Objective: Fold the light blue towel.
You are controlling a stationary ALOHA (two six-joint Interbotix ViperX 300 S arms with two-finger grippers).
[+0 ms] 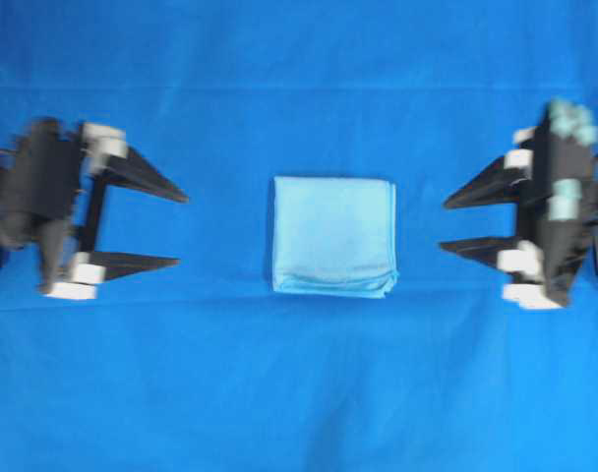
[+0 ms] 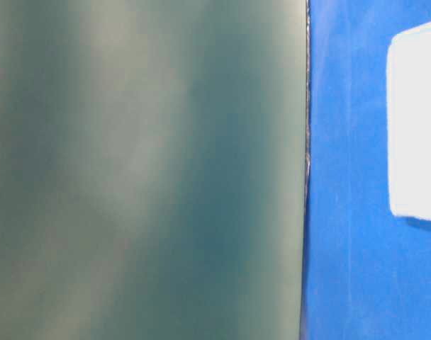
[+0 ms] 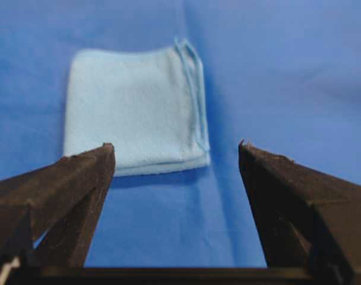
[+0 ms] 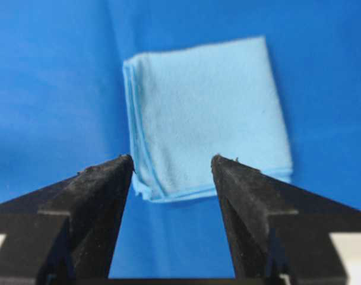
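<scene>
A royal-blue cloth [image 1: 299, 393] covers the whole work surface, reaching every edge of the overhead view, with faint straight creases running across it and a soft, even light falling on it that casts only short shadows. In the table-level view a blurred grey-green panel [image 2: 144, 170] fills the left two thirds of the picture, its straight vertical edge meeting the blue cloth; what the panel is cannot be told.

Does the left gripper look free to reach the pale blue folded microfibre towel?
Probably yes: the left gripper is open and faces the towel, with only bare royal-blue table cloth between.
</scene>
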